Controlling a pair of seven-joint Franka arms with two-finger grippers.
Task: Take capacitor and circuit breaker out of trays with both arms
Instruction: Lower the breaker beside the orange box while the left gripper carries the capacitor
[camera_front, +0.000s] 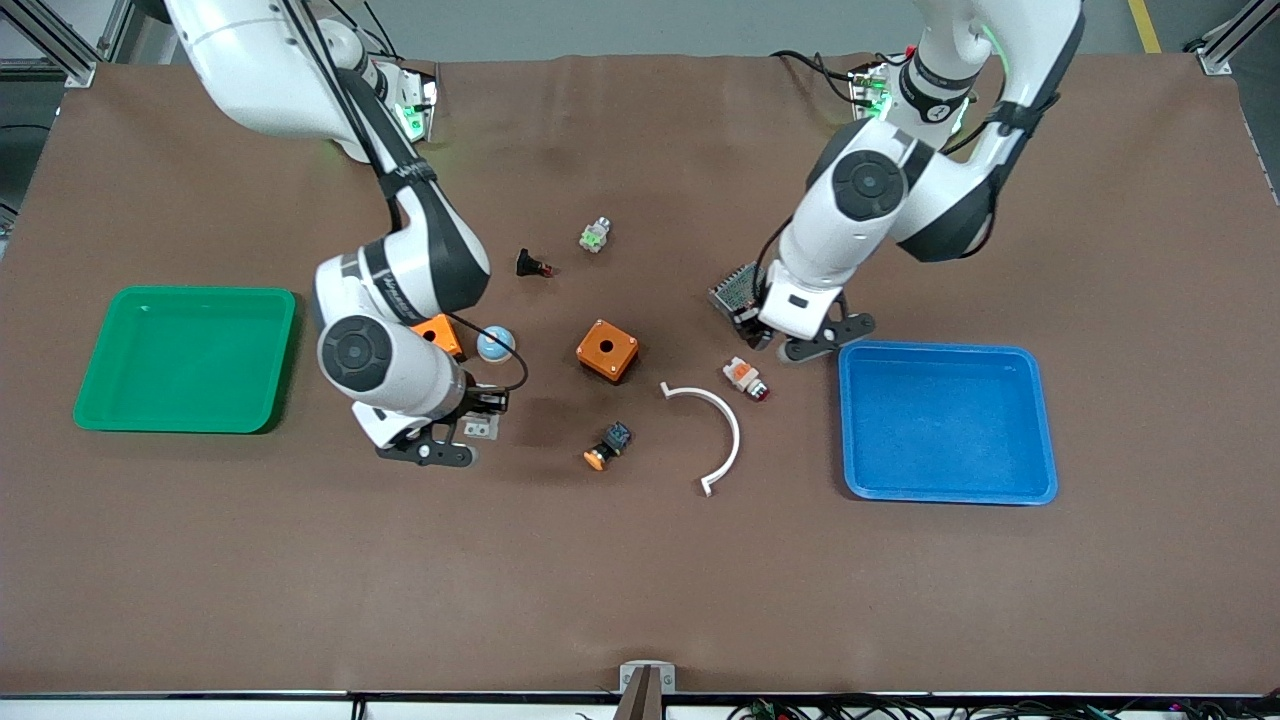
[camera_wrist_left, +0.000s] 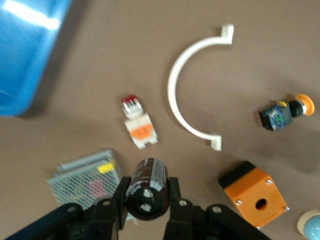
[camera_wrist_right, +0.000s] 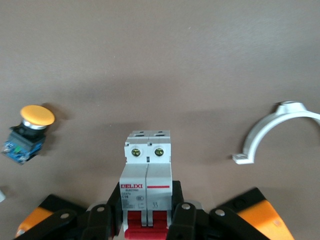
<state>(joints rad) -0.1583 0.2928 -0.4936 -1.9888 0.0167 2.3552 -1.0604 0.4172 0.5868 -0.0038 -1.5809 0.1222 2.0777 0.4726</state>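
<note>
The capacitor (camera_wrist_left: 146, 188) is clamped between the fingers of the left gripper (camera_wrist_left: 147, 202) over the table, while the circuit breaker (camera_wrist_right: 147, 187) is gripped by the right gripper (camera_wrist_right: 147, 220).

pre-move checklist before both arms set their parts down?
1. Left pincer shut on the capacitor: ok.
2. Right pincer shut on the circuit breaker: ok.
3. Green tray and blue tray both show nothing inside: ok.
4. Bare table under the capacitor: not ok, the grey mesh-covered module and the white-and-orange button lie close by.
5. Bare table under the circuit breaker: ok in the right wrist view, with the orange-capped push-button and white curved bracket off to the sides.
6. Height above the table: both grippers are still well above it.
</note>
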